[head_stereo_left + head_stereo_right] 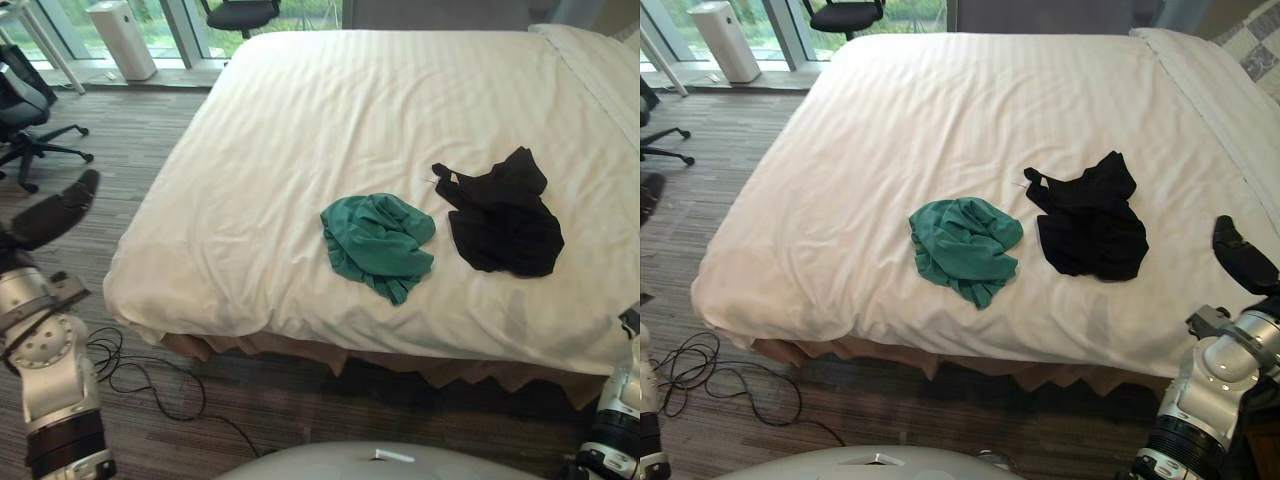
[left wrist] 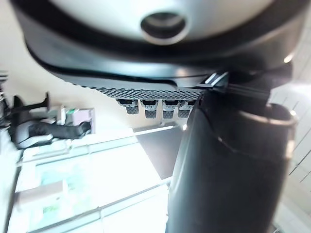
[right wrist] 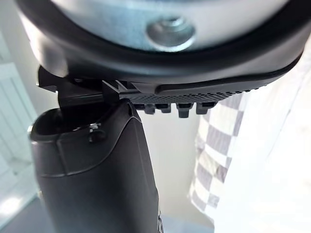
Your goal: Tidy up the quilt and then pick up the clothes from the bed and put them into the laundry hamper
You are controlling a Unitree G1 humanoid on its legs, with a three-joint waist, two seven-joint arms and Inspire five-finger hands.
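**Quilt mostly flat, clothes waiting, both hands hovering empty**

The white quilt (image 1: 300,120) is covering the bed (image 1: 300,352), lying mostly smooth and sagging a bit at the near-left corner. A green garment (image 1: 378,243) is sitting bunched on it close to the near edge. A black garment (image 1: 503,220) is lying just beside it on the robot's right, apart from it.

Picking up the clothes looks like the step in hand. Doing it well likely means gripping only the garment and lifting it clear of the quilt, so the quilt is not getting dragged.

The left hand (image 1: 55,212) is hanging over the floor off the bed's left corner. Its fingers are looking straight and it is holding nothing. The right hand (image 1: 1240,255) is hovering over the quilt's near-right part, apparently stretched out and empty too.
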